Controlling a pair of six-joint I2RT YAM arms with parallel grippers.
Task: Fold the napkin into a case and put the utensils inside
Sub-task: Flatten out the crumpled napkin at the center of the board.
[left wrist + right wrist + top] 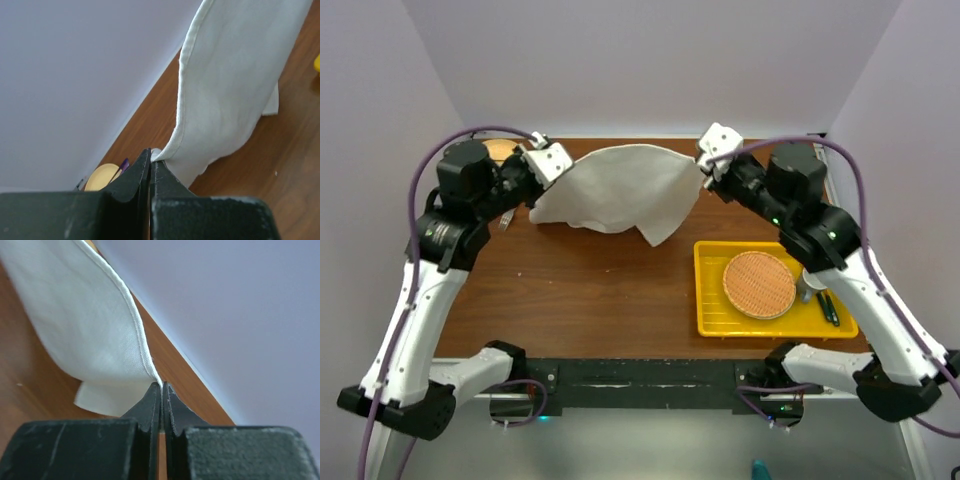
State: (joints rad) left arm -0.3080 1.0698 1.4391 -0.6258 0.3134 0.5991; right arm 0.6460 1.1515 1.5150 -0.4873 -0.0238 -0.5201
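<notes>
The cream-white napkin (620, 190) hangs as a loose sheet between my two grippers at the back of the table, and its lower edge sags onto the wood. My left gripper (563, 165) is shut on the napkin's left corner, which shows pinched at the fingertips in the left wrist view (151, 156). My right gripper (703, 165) is shut on the right corner, with the hem (142, 347) running into the closed tips (161, 386). The napkin (235, 85) drapes down to the right of the left fingers. No case is in view, but utensils are in view.
A yellow tray (712, 300) at the front right holds a round woven orange mat (758, 284), a small grey cup (807, 290) and dark green-handled utensils (830, 307). A tan plate (102, 176) with a purple utensil (123, 165) sits at the back left by the wall.
</notes>
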